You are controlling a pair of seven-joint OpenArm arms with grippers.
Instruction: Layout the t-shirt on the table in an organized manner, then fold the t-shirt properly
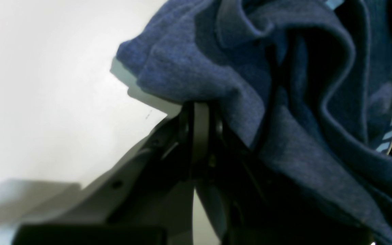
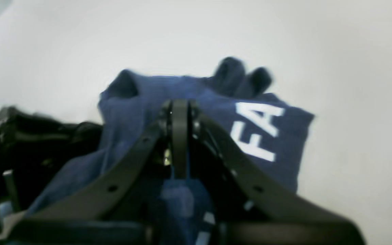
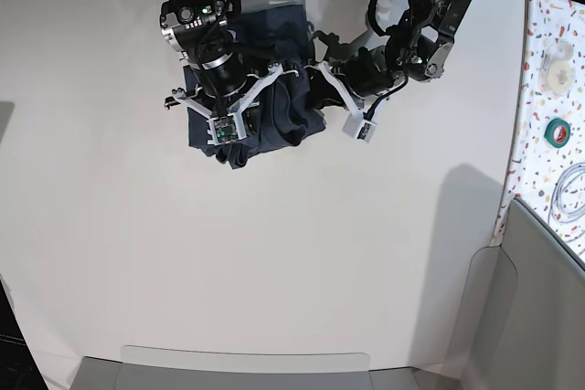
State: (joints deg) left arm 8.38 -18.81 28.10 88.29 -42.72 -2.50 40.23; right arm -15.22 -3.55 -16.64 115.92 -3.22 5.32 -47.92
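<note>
White surface [image 3: 274,253] all around, bunched t-shirt [image 3: 274,111] pinched between left end effector [image 1: 201,112] and right end effector [image 2: 179,112], both clamped on cloth, speckled strip [image 3: 553,89] well apart.

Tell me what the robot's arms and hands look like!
Both arms are black, chunky and jointed, with dark cables near the top. Each hand, left and right, has black flat fingers on white brackets, with a small white camera box.

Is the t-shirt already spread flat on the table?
No, the t-shirt is bunched in a crumpled heap on the table.
</note>
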